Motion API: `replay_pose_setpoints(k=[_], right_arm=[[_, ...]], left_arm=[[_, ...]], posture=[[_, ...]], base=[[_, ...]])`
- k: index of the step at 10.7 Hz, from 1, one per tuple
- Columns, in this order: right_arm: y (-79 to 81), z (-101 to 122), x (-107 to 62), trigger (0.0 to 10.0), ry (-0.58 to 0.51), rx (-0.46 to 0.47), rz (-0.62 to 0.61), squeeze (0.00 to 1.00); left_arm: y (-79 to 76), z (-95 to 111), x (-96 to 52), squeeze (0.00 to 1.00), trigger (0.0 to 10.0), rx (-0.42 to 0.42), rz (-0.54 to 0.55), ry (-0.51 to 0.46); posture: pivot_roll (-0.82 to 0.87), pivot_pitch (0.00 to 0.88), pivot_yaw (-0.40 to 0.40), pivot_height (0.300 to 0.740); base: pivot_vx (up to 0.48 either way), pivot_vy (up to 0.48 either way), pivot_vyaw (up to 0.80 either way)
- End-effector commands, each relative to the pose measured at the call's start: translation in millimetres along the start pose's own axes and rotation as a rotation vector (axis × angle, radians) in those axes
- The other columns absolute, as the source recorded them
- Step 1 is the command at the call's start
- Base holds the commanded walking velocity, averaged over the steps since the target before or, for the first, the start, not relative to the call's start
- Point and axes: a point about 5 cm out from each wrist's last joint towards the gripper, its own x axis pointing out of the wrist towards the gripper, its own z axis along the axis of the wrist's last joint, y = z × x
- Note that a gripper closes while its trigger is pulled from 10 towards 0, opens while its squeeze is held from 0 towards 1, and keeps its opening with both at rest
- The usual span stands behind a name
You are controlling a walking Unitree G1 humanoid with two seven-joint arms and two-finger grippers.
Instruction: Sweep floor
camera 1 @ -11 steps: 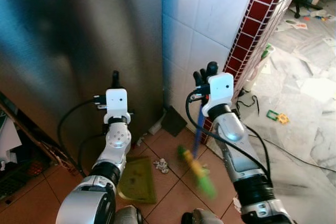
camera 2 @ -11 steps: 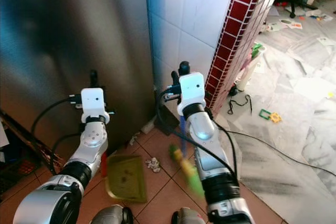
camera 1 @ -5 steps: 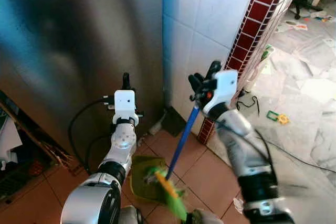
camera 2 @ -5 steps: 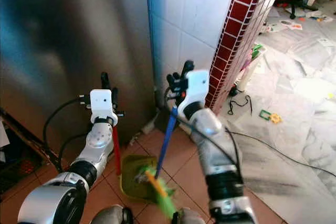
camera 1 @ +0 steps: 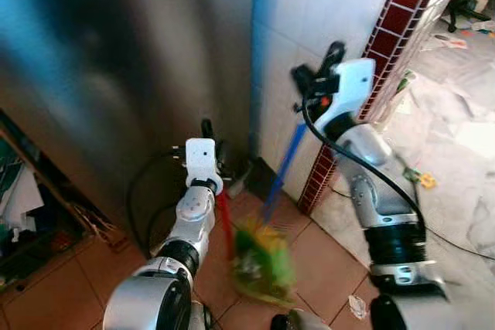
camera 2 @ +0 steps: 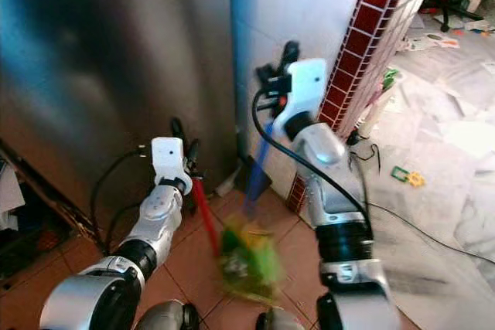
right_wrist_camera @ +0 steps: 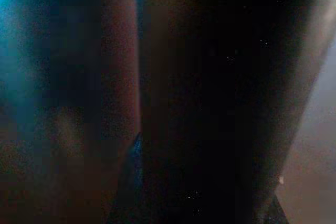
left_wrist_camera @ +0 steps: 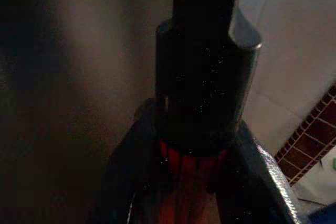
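My left gripper point(camera 1: 207, 127) is shut on the red handle point(camera 1: 224, 218) of a green dustpan point(camera 2: 249, 262), which is blurred low in the middle over the terracotta floor. In the left wrist view the red shaft point(left_wrist_camera: 191, 182) sits between the fingers under a black end cap. My right gripper point(camera 1: 321, 67) is raised in front of the white tiled wall and is shut on a blue broom handle point(camera 1: 282, 166). The handle slants down to green and yellow bristles point(camera 1: 263, 249) that overlap the dustpan. The right wrist view is very dark.
A stainless steel fridge face point(camera 1: 116, 52) rises close ahead on the left, beside a white tiled wall point(camera 1: 309, 5) with a red tile edge point(camera 1: 387, 36). A dark wedge point(camera 1: 261, 177) lies at the wall's foot. A cable point(camera 1: 456, 241), a paper scrap point(camera 1: 357, 305) and small toys point(camera 1: 421, 179) lie on the right.
The broom head swung from the right across the floor onto the dustpan, taking the crumpled scrap with it. The right gripper has risen, and the camera has shifted a little.
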Motion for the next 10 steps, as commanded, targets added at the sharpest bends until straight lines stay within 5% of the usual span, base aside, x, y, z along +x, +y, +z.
replay_pose_setpoints(k=[1,4,7,10], right_arm=[[-2.1,33.6,6.9,10.0,-0.153,-0.125,-0.018,0.0],[-10.1,9.1,-7.5,10.0,-0.09,-0.293,-0.099,0.0],[-1.9,-11.2,-10.6,10.0,-0.018,-0.285,-0.116,0.0],[13.3,-32.7,-15.9,10.0,0.051,-0.264,-0.111,0.0]], left_arm=[[-0.3,6.3,5.3,0.0,10.0,-0.003,-0.023,0.002],[-1.6,9.4,4.5,0.0,10.0,0.007,-0.071,-0.018],[-0.2,9.8,2.1,0.0,10.0,0.049,-0.087,-0.021],[19.9,30.4,-3.5,0.0,10.0,0.126,0.007,-0.176]], posture=[[-0.13,0.039,0.015,0.74],[-0.1,0.042,0.025,0.74],[-0.06,0.072,0.025,0.74],[-0.03,0.078,0.032,0.74]], base=[[0.0,0.0,0.0],[0.0,0.0,0.0],[0.0,0.0,0.0],[0.0,0.0,0.0]])
